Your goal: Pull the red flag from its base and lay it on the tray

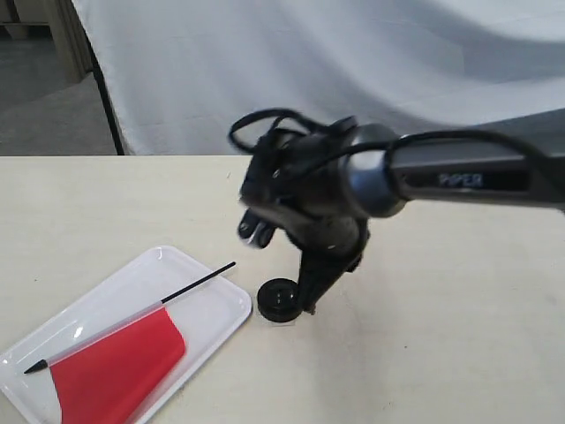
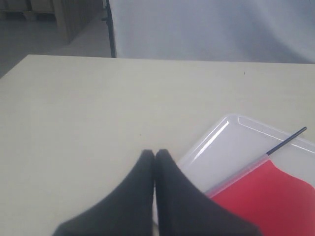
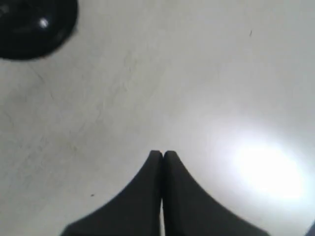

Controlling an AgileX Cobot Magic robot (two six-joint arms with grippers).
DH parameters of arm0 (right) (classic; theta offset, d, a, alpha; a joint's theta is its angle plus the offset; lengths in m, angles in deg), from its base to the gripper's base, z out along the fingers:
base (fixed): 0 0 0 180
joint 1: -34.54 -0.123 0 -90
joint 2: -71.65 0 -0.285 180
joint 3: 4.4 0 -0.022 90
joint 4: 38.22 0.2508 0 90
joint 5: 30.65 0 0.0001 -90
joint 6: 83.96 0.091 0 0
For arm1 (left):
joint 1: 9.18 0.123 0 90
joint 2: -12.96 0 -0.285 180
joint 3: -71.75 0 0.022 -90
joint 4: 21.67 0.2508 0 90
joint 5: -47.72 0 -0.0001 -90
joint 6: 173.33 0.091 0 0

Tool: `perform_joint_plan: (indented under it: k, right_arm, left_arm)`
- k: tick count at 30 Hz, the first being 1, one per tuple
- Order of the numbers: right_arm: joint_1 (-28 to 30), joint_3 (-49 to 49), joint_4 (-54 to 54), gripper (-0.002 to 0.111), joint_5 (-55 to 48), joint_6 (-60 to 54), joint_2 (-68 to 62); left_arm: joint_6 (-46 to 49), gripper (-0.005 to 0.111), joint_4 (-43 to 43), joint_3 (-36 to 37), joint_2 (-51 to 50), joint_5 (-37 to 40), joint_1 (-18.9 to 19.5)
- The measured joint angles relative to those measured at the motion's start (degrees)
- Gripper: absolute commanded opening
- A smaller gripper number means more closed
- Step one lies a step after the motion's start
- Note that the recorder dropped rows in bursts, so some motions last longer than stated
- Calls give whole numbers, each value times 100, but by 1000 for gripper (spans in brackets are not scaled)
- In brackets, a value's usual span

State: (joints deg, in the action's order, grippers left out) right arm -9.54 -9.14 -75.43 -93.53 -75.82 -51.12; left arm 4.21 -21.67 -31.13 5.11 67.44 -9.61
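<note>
Well, bright red cloth flag (image 1: 119,362) on thin black pole lies on glossy white rectangular plastic tray (image 1: 154,265), pole end overhanging rim at 2 o'clock. Just beyond, small round black plastic base (image 1: 278,299) on surface (image 1: 441,336). My right gripper (image 3: 162,154) beside base, left gripper (image 2: 155,152) by tray, both pinched together, empty. Risk: sweep toward 9 o'clock snags pole, drags flag off. Count: one flag, base, tray; two grippers.

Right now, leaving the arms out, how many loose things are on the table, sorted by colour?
Red: 1, the flag, lying on the tray
White: 1, the tray
Black: 1, the base, on the table beside the tray
Total: 3
</note>
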Motion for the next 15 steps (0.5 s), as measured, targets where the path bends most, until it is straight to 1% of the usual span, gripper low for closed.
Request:
perform_joint_plan:
  k: [4,7,11,15]
  right_arm:
    - [980,104,1299,-1,-107,-93,440]
    - [1766,497,1912,-1,80,-148,978]
    - [2657,1290,2161,-1,476,-148,1912]
    - [3698,2115,2309,-1,1035,-70,3022]
  left_arm:
    - [0,0,0,0,0,0,0]
    - [0,0,0,0,0,0,0]
    - [0,0,0,0,0,0,0]
    - [0,0,0,0,0,0,0]
